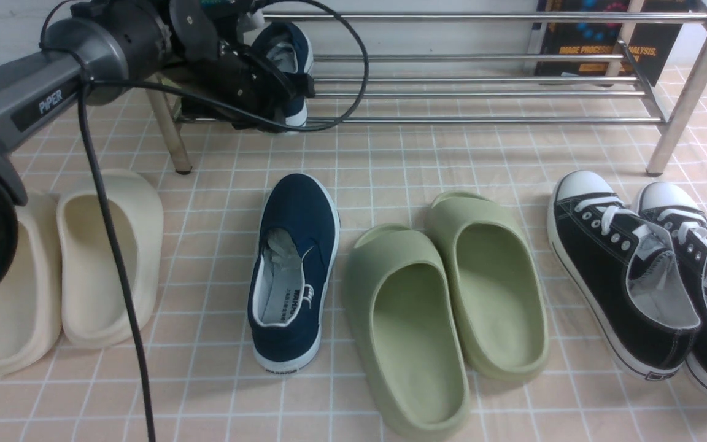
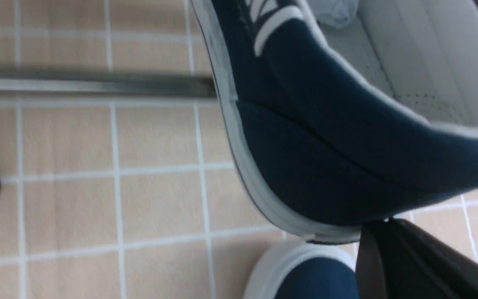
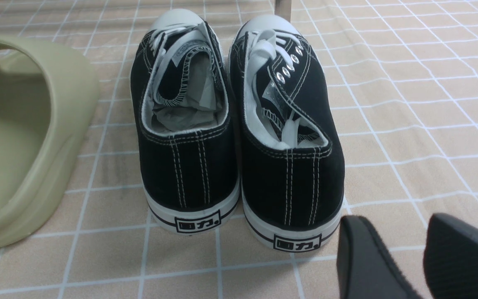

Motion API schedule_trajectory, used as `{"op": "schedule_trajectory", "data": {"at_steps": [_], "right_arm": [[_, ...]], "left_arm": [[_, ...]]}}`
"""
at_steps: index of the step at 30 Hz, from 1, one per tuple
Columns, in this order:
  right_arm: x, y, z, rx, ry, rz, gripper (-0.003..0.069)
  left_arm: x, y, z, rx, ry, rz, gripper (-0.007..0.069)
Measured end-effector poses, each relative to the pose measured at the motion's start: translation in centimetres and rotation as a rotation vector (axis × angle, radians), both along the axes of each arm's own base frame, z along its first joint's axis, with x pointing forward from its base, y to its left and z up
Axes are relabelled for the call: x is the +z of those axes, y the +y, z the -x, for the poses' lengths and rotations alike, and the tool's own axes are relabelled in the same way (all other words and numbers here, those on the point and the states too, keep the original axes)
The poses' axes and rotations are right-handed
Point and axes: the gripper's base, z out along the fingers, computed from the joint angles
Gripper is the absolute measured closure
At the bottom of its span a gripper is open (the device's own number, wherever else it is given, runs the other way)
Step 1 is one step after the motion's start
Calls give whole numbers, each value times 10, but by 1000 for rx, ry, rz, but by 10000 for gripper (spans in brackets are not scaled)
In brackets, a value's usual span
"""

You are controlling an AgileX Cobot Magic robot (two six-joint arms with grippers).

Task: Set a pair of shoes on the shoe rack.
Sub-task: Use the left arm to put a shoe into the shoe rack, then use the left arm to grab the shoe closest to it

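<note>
The left gripper clamps shut on one navy shoe, tilting it over the left end of the rack for placement. The second navy shoe lies on the floor before the rack. The right gripper stands open, empty.

green slides, black sneakers, maybe book

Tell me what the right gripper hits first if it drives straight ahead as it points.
Probably the tiled floor beside the nearer black sneaker; the open right gripper aims just past its heel, though depth is unclear.
</note>
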Motion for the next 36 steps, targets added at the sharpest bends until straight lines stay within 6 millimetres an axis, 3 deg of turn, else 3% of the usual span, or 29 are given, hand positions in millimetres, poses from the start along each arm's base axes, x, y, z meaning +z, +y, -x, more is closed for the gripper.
{"op": "schedule_trajectory", "data": {"at_steps": [7, 10, 17, 21, 25, 28, 30, 32, 35, 36], "right_arm": [[0, 0, 0, 0, 0, 0, 421], [0, 0, 0, 0, 0, 0, 421], [0, 0, 0, 0, 0, 0, 421], [0, 0, 0, 0, 0, 0, 421], [0, 0, 0, 0, 0, 0, 421], [0, 0, 0, 0, 0, 0, 421], [0, 0, 0, 0, 0, 0, 421], [0, 0, 0, 0, 0, 0, 421], [0, 0, 0, 0, 0, 0, 421], [0, 0, 0, 0, 0, 0, 421]], "left_arm": [[-3, 7, -5, -12, 2, -91, 615], [6, 12, -4, -24, 0, -155, 611], [79, 22, 27, -51, -54, -203, 605], [145, 34, 74, -75, -111, -239, 603], [177, 45, 114, -75, -100, -264, 601], [179, 50, 134, -82, -62, -271, 601], [164, 50, 153, -99, -11, -300, 601], [143, 44, 166, -126, 35, -324, 601], [95, 27, 184, -176, 120, -329, 601], [91, 26, 185, -179, 125, -329, 600]]}}
